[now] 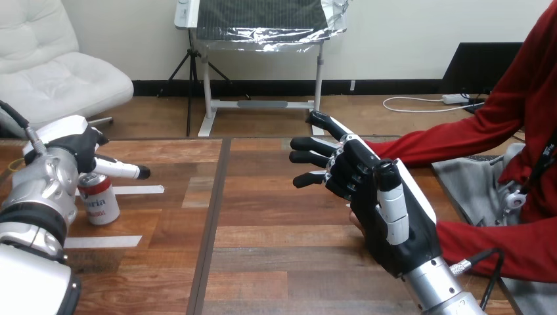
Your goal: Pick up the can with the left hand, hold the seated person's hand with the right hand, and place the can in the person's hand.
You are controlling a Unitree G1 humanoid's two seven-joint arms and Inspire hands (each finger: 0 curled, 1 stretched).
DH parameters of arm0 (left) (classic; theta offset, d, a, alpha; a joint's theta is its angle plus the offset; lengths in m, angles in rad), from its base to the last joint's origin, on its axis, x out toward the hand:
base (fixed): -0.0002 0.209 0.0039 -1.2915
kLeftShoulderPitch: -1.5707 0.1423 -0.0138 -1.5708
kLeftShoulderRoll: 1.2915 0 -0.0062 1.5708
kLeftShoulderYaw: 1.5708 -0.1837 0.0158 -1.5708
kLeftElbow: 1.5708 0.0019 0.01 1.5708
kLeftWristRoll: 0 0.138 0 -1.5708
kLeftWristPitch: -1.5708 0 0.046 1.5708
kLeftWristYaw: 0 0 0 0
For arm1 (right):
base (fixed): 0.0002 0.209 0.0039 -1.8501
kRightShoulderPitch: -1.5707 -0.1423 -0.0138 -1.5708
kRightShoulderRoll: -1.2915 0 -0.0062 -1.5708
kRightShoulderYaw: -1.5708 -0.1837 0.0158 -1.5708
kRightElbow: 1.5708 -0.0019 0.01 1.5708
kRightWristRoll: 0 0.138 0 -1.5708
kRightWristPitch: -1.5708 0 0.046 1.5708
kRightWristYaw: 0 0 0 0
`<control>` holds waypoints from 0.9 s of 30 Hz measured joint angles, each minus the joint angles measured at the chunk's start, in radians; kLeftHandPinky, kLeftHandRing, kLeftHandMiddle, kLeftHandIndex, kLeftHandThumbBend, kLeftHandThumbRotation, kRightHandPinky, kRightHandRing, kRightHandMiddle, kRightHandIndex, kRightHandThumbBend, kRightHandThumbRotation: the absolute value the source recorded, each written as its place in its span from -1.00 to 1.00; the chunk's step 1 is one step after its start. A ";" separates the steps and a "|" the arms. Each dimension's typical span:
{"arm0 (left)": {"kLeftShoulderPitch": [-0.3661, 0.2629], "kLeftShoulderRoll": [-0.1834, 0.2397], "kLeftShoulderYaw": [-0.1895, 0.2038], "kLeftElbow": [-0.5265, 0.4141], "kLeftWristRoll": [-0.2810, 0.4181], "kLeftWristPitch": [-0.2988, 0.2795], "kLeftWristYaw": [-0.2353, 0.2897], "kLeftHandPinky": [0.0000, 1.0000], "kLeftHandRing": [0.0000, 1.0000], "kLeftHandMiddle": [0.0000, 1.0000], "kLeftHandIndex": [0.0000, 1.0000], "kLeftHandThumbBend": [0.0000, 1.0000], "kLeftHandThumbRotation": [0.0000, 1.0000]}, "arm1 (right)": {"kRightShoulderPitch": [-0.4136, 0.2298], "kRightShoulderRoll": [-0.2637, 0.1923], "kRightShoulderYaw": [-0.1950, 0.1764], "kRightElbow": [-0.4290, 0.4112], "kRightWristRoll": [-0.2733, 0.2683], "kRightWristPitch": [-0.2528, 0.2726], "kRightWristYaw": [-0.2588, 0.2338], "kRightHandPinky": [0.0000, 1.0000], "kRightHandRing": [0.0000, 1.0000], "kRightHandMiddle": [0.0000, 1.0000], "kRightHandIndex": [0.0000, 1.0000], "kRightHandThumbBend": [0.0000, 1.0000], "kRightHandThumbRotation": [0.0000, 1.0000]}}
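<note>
A red and white can (100,199) stands upright on the wooden table (276,262) at the far left. My left hand (77,146) hovers just above and behind it, with a straight finger (123,170) reaching right over the can's top; nothing is gripped. My right hand (384,210) is raised at centre right, its fingers (314,159) spread and straight, pointing left. The person's red-sleeved arms (433,143) reach in from the right. A small part of the person's hand (354,222) shows at my right hand's lower edge; the rest is hidden behind it, so I cannot tell whether they touch.
Two white tape strips (138,190) (104,241) lie on the table beside and in front of the can. A dark seam (211,230) runs down the tabletop between my hands. The person sits at the right side of the table.
</note>
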 measured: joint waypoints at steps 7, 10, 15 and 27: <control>0.003 0.000 0.000 0.000 0.000 0.000 0.000 0.87 0.84 0.82 0.78 0.58 0.00 | 0.000 0.000 -0.001 0.000 0.000 0.000 0.000 0.29 0.58 0.60 0.80 0.71 1.00; 0.004 0.000 0.000 0.000 0.000 0.000 -0.001 0.88 0.85 0.83 0.79 0.58 0.00 | 0.000 0.000 -0.001 0.000 0.000 0.000 0.001 0.29 0.58 0.60 0.80 0.71 1.00; 0.004 0.000 -0.001 0.000 0.000 0.000 -0.006 0.89 0.85 0.83 0.80 0.58 -0.01 | 0.000 0.000 -0.003 0.000 0.000 0.000 0.001 0.30 0.59 0.60 0.81 0.73 1.00; 0.005 -0.001 -0.001 0.000 -0.003 0.000 -0.014 0.98 0.91 0.89 0.84 0.59 -0.05 | 0.000 0.000 -0.006 0.000 0.008 0.000 0.008 0.33 0.61 0.61 0.82 0.74 1.00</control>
